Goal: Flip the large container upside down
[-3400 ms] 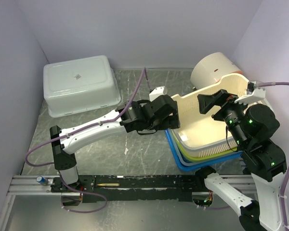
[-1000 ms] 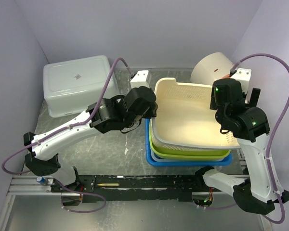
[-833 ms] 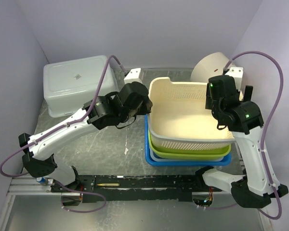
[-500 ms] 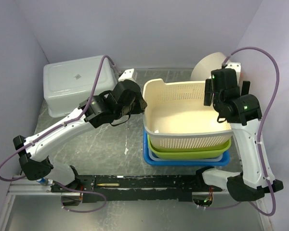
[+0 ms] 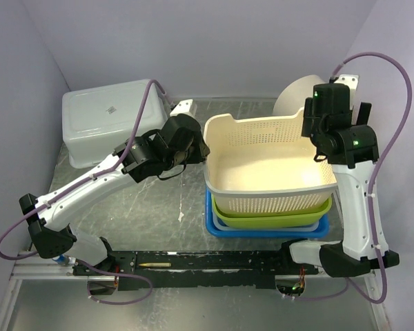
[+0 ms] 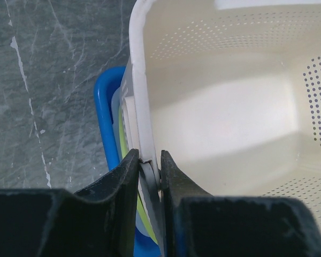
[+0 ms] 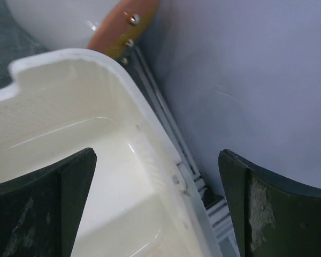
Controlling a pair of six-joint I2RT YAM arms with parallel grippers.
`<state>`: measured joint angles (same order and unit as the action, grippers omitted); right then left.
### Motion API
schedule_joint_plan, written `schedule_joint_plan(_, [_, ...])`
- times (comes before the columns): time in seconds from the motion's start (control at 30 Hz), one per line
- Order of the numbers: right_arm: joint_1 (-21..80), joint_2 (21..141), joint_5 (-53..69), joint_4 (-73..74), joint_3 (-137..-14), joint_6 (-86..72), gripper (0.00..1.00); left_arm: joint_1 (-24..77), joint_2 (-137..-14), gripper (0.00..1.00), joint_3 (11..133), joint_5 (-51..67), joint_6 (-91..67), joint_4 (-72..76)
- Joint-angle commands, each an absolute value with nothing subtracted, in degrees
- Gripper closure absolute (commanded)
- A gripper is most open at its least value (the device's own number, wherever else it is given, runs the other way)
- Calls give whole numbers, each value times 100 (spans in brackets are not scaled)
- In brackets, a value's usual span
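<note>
The large container is a cream perforated basket point(image 5: 262, 169), opening upward, resting in a green basket point(image 5: 269, 215) that sits in a blue one point(image 5: 262, 229). My left gripper point(image 5: 205, 150) is shut on its left rim. In the left wrist view the fingers point(image 6: 129, 171) pinch the white rim of the basket point(image 6: 219, 107), one inside and one outside. My right gripper point(image 5: 323, 150) hovers open over the right rim. In the right wrist view that gripper point(image 7: 158, 160) has its jaws standing wide on either side of the basket's rim point(image 7: 150, 134) without touching it.
An upturned white tub point(image 5: 114, 121) sits at the back left. A white round bucket point(image 5: 297, 96) lies on its side at the back right, close behind the basket. The right wall point(image 7: 246, 80) runs close beside the basket. Bare grey table point(image 5: 159, 207) lies left of the stack.
The cream basket has shifted left and turned straighter with the stack, now held by the left gripper. The right arm has lowered and drawn back toward the right rim, jaws staying wide.
</note>
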<state>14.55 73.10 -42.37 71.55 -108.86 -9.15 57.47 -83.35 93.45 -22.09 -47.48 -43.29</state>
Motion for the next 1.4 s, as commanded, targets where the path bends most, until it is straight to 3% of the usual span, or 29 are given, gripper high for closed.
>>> schedule_joint_plan(0.0, [1056,7362,-4526,6982,-10330,-659,0,5682,-8371,93,9348,-2189,-4575,-4387])
schedule_joint_plan(0.23, [374,7185,-3649,6634,-9560,-513,2,5678,-8393,93,9346,-2107,-4483,-4361])
schedule_joint_plan(0.33, [282,7182,-3407,6656,-9801,-519,22,5678,-8483,93,9391,-1953,-4444,-4330])
schedule_joint_plan(0.53, [277,7191,-3208,6768,-10378,-512,78,5683,-8612,93,9477,-1554,-4425,-4079])
schedule_joint_plan(0.6, [281,7189,-3161,6788,-10516,-518,92,5685,-8632,93,9563,-1499,-4394,-4052])
schedule_joint_plan(0.67, [279,7190,-3057,6804,-10690,-527,98,5691,-8648,93,9710,-1479,-4351,-4052])
schedule_joint_plan(1.1, [281,7285,-1347,6392,-12959,-666,100,5756,-8169,93,10893,-1805,-3860,-4045])
schedule_joint_plan(1.37, [281,7188,1171,4751,-12221,-1535,100,5755,-7759,93,11428,-2941,-3464,-4663])
